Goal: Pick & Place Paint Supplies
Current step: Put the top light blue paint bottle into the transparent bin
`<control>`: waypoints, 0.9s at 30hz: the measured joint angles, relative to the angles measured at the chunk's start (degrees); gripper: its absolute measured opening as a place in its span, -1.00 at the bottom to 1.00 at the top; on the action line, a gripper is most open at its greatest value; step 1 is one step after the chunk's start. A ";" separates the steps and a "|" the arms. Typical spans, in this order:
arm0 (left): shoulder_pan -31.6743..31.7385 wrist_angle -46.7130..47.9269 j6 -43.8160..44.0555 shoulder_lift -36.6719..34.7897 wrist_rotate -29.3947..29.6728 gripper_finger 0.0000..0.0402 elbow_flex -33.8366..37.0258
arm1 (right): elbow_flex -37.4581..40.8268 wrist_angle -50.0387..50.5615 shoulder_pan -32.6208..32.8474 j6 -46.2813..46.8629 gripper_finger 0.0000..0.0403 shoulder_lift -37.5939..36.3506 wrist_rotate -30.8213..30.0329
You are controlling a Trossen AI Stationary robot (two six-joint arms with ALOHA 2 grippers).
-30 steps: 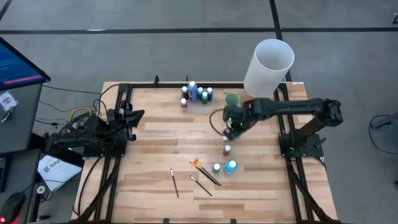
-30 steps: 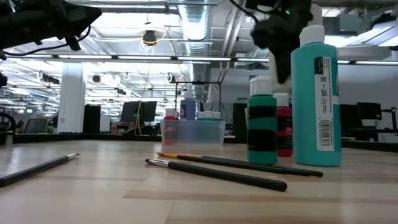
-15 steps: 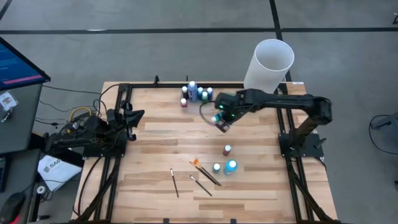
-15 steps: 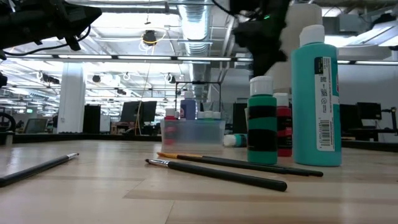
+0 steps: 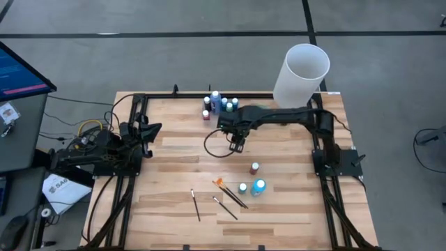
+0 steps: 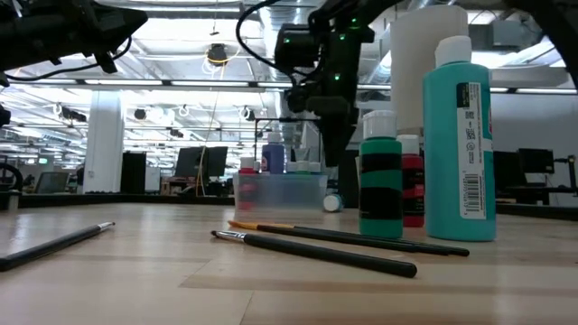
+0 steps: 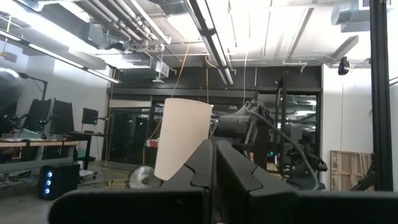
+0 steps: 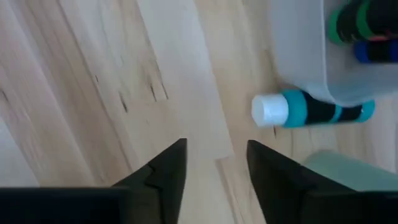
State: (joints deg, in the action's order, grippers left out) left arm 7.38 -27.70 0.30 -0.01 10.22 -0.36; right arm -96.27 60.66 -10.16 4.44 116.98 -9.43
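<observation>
A barcode label — print unreadable — marks the tall teal paint bottle [image 6: 459, 135]. The right gripper [image 8: 214, 163] hangs with parted fingers, empty, over a small toppled teal bottle [image 8: 308, 109] beside the clear plastic tub [image 8: 298, 50]; the left gripper [image 7: 214, 163] is closed.

Even overhead light in the high view, worktop [image 5: 174, 153] well lit, soft short shadows. Low view backlit: bright ceiling strip lights [image 6: 181, 83] blow out, arms silhouetted, near brushes [image 6: 316, 253] soft. Left wrist view glary at the ceiling. Right wrist view blurred, teal bottle [image 8: 311, 109] smeared.
</observation>
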 joint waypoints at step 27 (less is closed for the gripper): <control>0.00 -0.40 0.00 0.00 0.02 -0.99 0.00 | 11.01 -10.17 4.12 62.21 0.10 2.35 -21.14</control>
State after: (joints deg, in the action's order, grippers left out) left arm 7.38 -28.10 0.30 -0.01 10.24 -0.36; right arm -85.26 50.50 -6.04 66.66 119.33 -30.57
